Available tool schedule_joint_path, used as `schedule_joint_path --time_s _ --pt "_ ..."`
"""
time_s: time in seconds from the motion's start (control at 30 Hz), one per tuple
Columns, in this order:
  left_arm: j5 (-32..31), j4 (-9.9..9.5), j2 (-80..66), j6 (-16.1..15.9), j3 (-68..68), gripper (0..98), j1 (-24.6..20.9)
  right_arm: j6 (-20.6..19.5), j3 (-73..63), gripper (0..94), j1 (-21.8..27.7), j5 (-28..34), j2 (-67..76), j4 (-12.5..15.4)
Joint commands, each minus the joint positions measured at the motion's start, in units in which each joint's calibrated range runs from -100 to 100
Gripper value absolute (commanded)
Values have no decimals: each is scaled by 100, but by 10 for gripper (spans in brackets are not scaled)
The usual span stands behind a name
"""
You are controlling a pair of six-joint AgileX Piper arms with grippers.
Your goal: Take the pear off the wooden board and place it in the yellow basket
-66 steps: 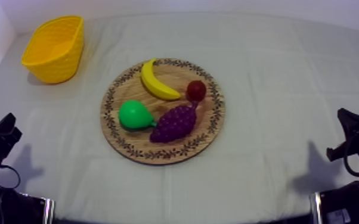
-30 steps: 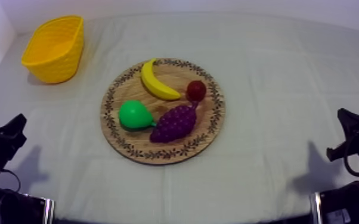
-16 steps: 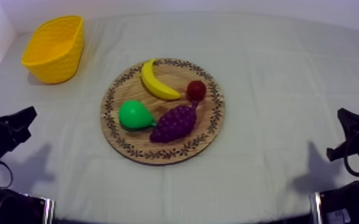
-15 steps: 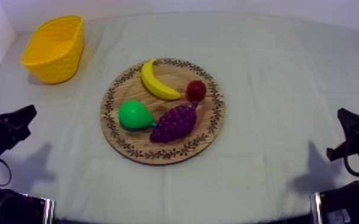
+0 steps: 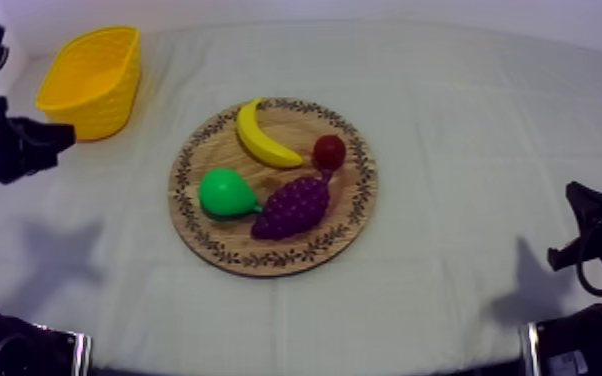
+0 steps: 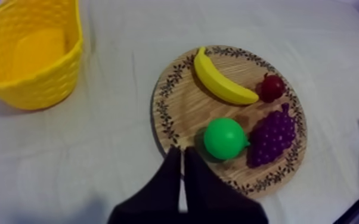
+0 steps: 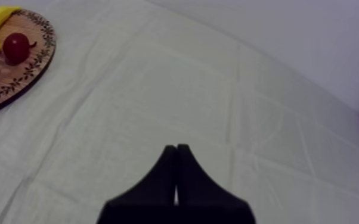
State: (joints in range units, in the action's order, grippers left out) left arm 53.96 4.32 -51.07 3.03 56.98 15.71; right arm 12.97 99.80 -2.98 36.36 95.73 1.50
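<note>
Left gripper (image 5: 63, 137) has risen near the yellow basket (image 5: 93, 85), jaws pressed together like those of the right gripper (image 7: 176, 149), pear (image 5: 225, 192) lying untouched on the wooden board (image 5: 300, 125)

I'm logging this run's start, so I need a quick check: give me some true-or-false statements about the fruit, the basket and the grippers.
1. The pear lies on the wooden board. True.
2. The banana is in the yellow basket. False: the banana lies on the wooden board.
3. The left gripper is shut on the pear. False: its fingers lie together on nothing, apart from the pear.
4. The right gripper is shut on nothing. True.
</note>
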Motion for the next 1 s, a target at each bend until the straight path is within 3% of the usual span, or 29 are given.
schedule_joint_path --time_s 0.0,0.33,0.67,0.97 --pt "491 10 665 -12 -925 0 56 0 -2 4 -1 2 3 -1" --pt "1305 39 3056 230 -2792 0 182 0 -2 4 -1 2 3 -1" --pt "2545 -23 4652 413 -4446 0 603 0 -2 4 -1 2 3 -1" --pt "2767 -24 5278 653 -4864 0 889 0 -2 4 -1 2 3 -1"
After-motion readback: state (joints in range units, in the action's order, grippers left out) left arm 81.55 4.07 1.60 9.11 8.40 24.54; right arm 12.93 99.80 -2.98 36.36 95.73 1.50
